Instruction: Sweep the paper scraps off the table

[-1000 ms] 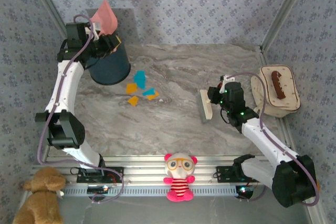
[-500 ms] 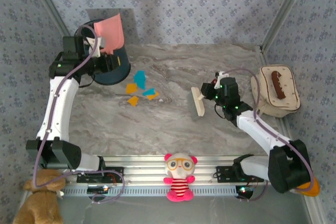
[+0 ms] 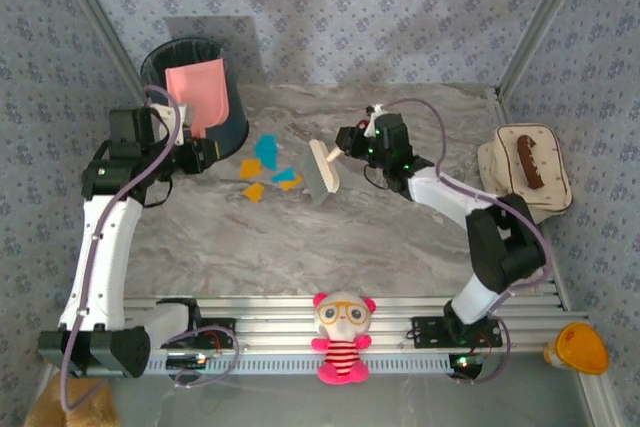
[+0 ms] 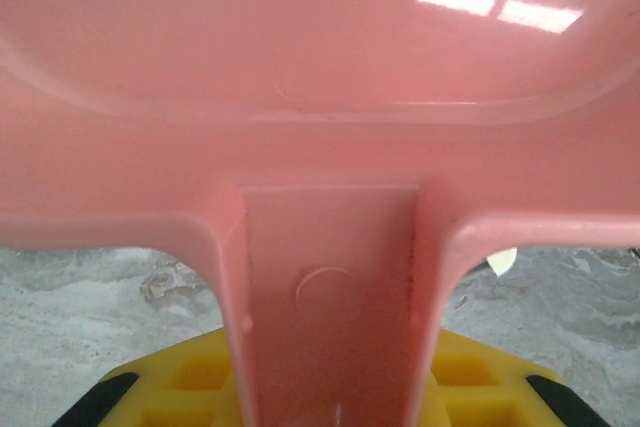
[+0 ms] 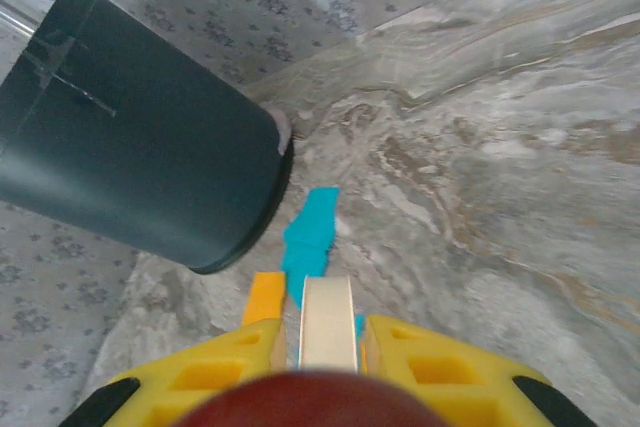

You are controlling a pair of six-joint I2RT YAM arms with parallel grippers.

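- Top view. Left gripper is at 9 o'clock of the desk, jaws closed on the handle of a pink dustpan. The pan rises at the gripper's 12 o'clock, in front of a dark bin.
- Paper scraps, cyan and orange, lie in a loose cluster on the desk at 4 o'clock of the bin, near its base and between the two grippers.
- Right gripper has its jaws holding a cream hand brush. The brush head is at 3 o'clock of the scraps, just beside the nearest orange piece. Cannot tell whether the bristles touch the desk.
- A beige bag sits at the desk's 3 o'clock edge, and a plush toy is on the rail at 6 o'clock.
- Left wrist view. The dustpan spreads across the top. Its handle runs down to 6 o'clock into the left gripper, yellow jaws narrow and pressed to both sides. Marbled desk shows at 8 and 4 o'clock.
- Right wrist view. The brush handle is pinched in the right gripper at 6 o'clock. Scraps lie at its 12 o'clock, cyan ahead and orange at 11. The bin stands at 10 o'clock on the desk, close to the scraps.
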